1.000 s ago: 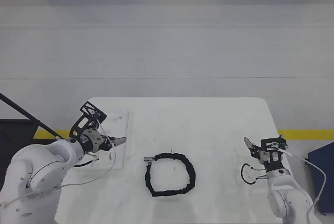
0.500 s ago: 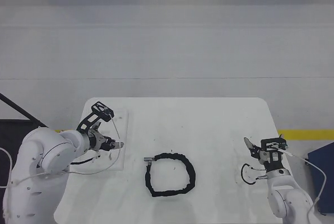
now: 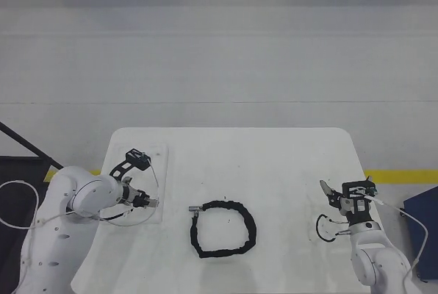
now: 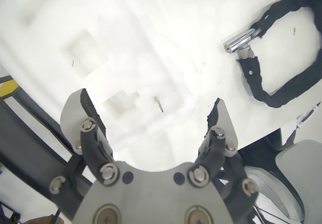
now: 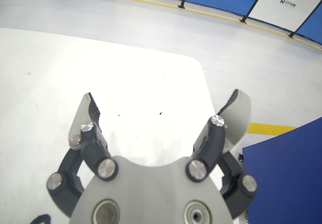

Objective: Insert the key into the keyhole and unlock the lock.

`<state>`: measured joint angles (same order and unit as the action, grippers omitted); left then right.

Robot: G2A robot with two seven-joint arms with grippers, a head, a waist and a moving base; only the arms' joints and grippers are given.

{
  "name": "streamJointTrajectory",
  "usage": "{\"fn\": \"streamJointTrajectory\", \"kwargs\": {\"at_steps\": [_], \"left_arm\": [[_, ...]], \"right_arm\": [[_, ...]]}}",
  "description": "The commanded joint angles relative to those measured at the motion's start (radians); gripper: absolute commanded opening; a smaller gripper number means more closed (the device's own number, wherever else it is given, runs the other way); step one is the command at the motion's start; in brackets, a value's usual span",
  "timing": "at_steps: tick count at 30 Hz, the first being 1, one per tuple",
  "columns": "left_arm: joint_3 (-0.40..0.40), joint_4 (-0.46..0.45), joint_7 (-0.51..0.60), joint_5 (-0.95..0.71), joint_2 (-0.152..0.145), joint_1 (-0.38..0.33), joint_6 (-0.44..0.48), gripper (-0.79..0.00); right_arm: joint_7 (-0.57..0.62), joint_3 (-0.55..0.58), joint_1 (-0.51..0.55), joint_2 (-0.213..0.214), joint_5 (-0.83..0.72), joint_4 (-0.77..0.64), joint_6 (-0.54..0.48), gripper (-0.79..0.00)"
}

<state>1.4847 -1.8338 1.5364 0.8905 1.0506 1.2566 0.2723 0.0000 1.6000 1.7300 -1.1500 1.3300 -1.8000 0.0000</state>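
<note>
A black fabric-covered chain lock (image 3: 223,228) lies looped at the table's middle, its silver cylinder (image 3: 196,209) with the keyhole pointing left; the left wrist view shows the lock (image 4: 281,89) and cylinder (image 4: 237,43) too. A small silver key (image 4: 159,103) stands on edge in the white foam tray (image 4: 83,21). My left gripper (image 4: 151,106) hangs open well above the key, fingers either side of it; from above my left gripper (image 3: 147,200) sits over the tray's (image 3: 157,158) near right corner. My right gripper (image 3: 345,192) rests open near the table's right edge, holding nothing.
The foam tray has several empty rectangular recesses (image 4: 80,51). A blue box (image 3: 432,228) stands off the table's right side. Bare white tabletop (image 3: 292,184) lies between the lock and my right gripper.
My left arm has swung back and down over the tray's near right corner, bringing its gripper lower toward the key. The lock and the right arm have stayed put.
</note>
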Motion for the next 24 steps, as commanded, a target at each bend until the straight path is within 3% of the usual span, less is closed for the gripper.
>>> {"fn": "streamJointTrajectory", "kwargs": {"at_steps": [1, 20, 22, 24], "left_arm": [[-0.013, 0.017, 0.000, -0.003, -0.006, 0.001, 0.001, 0.000], [-0.123, 0.049, 0.000, -0.069, -0.105, -0.040, -0.072, 0.000], [-0.129, 0.050, 0.000, -0.078, -0.115, -0.043, -0.080, -0.046], [-0.135, 0.054, 0.000, -0.090, -0.125, -0.047, -0.089, -0.219]], "right_arm": [[0.000, 0.000, 0.000, 0.000, 0.000, 0.000, 0.000, 0.000], [0.000, 0.000, 0.000, 0.000, 0.000, 0.000, 0.000, 0.000], [0.000, 0.000, 0.000, 0.000, 0.000, 0.000, 0.000, 0.000], [0.000, 0.000, 0.000, 0.000, 0.000, 0.000, 0.000, 0.000]]}}
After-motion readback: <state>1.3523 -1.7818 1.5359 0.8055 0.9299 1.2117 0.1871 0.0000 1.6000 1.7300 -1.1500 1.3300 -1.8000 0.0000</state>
